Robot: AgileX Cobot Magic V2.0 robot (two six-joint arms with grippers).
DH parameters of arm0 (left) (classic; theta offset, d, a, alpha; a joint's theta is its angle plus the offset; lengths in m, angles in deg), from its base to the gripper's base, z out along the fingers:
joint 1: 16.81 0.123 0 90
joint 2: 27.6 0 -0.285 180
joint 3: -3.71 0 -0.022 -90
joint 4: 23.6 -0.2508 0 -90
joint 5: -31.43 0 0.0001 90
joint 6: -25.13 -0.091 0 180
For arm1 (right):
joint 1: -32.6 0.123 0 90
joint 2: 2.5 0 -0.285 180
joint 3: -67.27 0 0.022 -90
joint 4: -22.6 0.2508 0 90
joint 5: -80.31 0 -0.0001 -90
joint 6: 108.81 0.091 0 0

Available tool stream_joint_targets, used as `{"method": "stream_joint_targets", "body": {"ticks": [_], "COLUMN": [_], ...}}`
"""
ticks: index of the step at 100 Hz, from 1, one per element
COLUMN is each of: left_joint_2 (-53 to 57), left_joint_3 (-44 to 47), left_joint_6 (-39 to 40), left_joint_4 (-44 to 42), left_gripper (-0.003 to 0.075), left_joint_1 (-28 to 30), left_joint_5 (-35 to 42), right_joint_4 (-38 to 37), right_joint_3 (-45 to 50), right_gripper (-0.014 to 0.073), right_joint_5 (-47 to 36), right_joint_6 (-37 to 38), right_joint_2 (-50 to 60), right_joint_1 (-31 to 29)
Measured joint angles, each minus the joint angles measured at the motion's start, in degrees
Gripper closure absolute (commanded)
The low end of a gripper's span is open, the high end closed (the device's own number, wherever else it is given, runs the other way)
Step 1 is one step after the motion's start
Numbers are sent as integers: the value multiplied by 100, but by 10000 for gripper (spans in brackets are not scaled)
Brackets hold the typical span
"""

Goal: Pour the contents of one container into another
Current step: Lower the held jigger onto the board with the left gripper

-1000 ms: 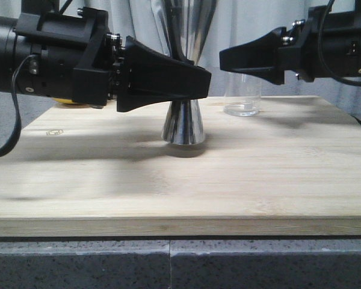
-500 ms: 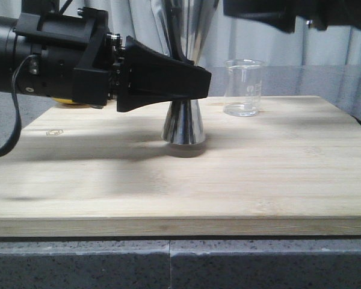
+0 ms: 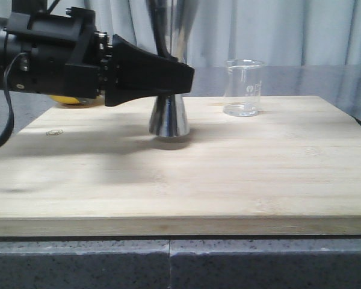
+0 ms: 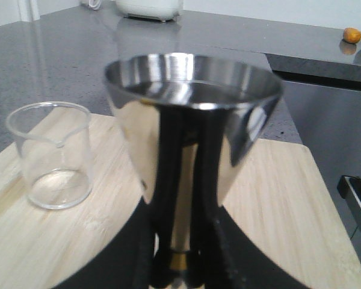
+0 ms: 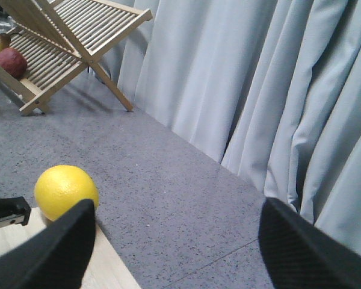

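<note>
The left claw [image 3: 183,78] is clenched on the jigger [image 3: 168,117] at its waist; the jigger is held upright just above the board [image 3: 228,162]. The beaker [image 3: 243,88] stands apart, beyond the claw's tips. The right claw [image 5: 174,241] is spread, holding nothing.

Jigger [image 3: 168,117] mid-board toward the back edge of the wooden board [image 3: 228,180]; beaker [image 3: 243,87] right, at the back edge.
</note>
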Motion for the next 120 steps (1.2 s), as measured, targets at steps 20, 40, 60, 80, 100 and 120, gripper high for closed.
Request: {"method": "stream_joint_targets", "body": {"ticks": [20,40,60,80,100,120], "left_joint_2": [0,0,0,0,0,0], "left_joint_3": [0,0,0,0,0,0], "left_joint_6": [0,0,-54,-292,-333,-360], "left_joint_4": [0,0,8,113,192,192], "left_gripper": [739,739,739,739,739,739], "left_joint_1": [205,399,579,613,613,613], "left_joint_5": [0,0,0,0,0,0], "right_joint_4": [0,0,0,0,0,0], "right_joint_3": [0,0,0,0,0,0], "right_gripper": [80,80,80,80,80,80], "right_joint_5": [154,258,297,327,344,366], "right_joint_6": [175,250,254,265,265,265], "right_joint_2": [78,78,78,78,78,78], "right_joint_1": [0,0,0,0,0,0]}}
